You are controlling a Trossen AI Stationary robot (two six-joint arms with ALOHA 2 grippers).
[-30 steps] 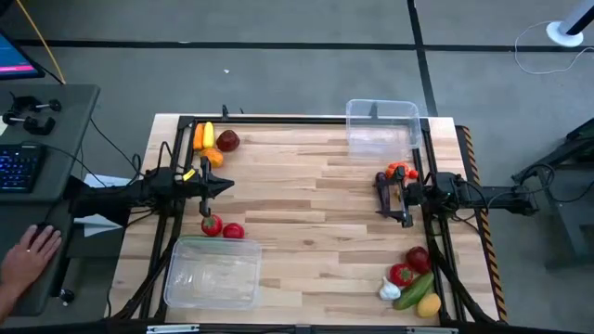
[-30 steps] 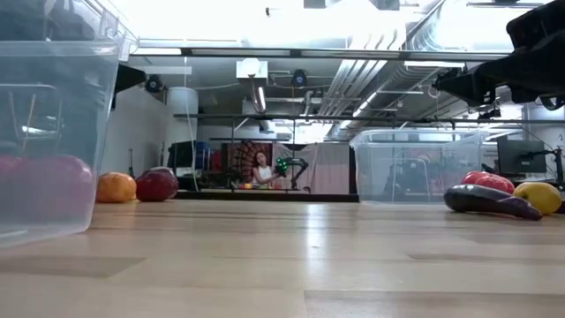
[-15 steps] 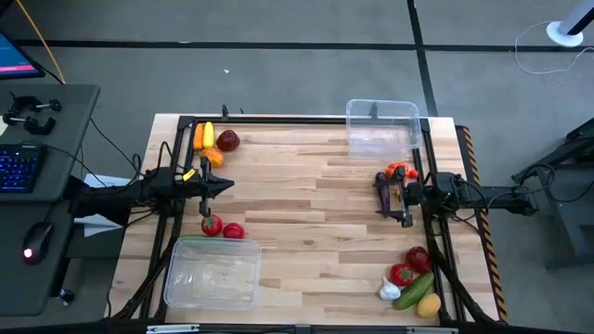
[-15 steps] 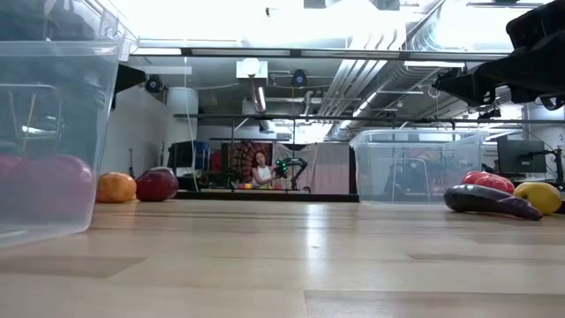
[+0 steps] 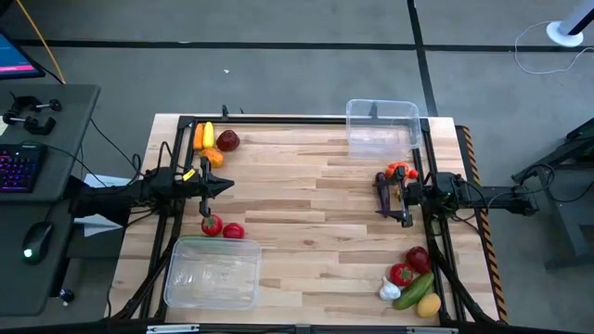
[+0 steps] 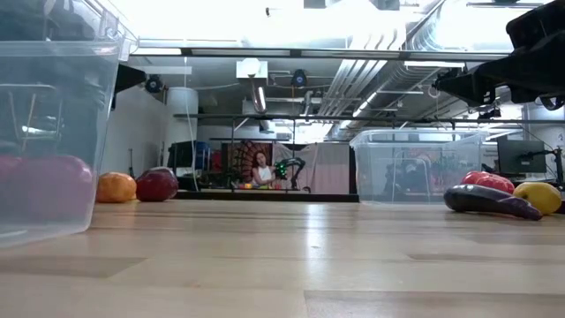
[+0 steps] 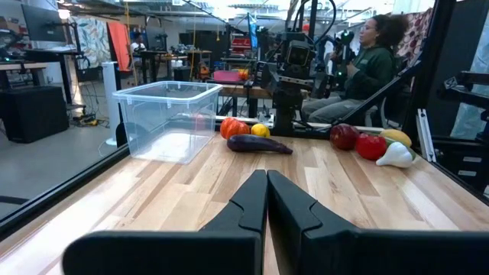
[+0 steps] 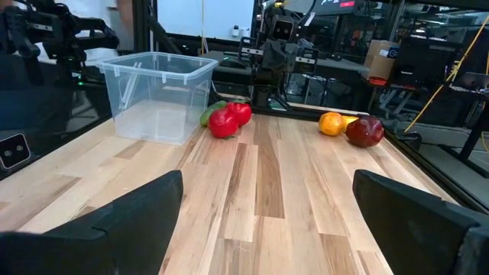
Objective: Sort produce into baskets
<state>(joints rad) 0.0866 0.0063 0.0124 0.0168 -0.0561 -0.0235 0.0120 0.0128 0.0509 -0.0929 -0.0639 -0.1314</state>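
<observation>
Produce lies in groups on the wooden table. A carrot (image 5: 198, 136), a yellow piece (image 5: 208, 134), a dark red apple (image 5: 228, 141) and an orange piece (image 5: 214, 158) lie far left. Two tomatoes (image 5: 222, 228) sit beside the near clear basket (image 5: 212, 274). An eggplant (image 7: 260, 143) and red-orange pieces (image 5: 399, 171) lie near the far basket (image 5: 381, 128). An apple (image 5: 418, 259), a pepper (image 5: 401, 275), garlic (image 5: 389, 290), a cucumber (image 5: 415, 288) and a lemon (image 5: 428, 304) lie near right. My left gripper (image 5: 223, 186) hovers shut at the left edge. My right gripper (image 5: 390, 198) hovers open at the right edge.
Black frame rails (image 5: 297, 119) run along the table's edges. A desk with a keyboard (image 5: 17, 169) and a mouse (image 5: 34, 239) stands left of the table. A person (image 7: 374, 57) sits beyond the table's right side. Bare wood spans the middle (image 5: 306, 213).
Both arms have kept still. A person's hand that rested on the desk left of the table has drawn back out of view.
</observation>
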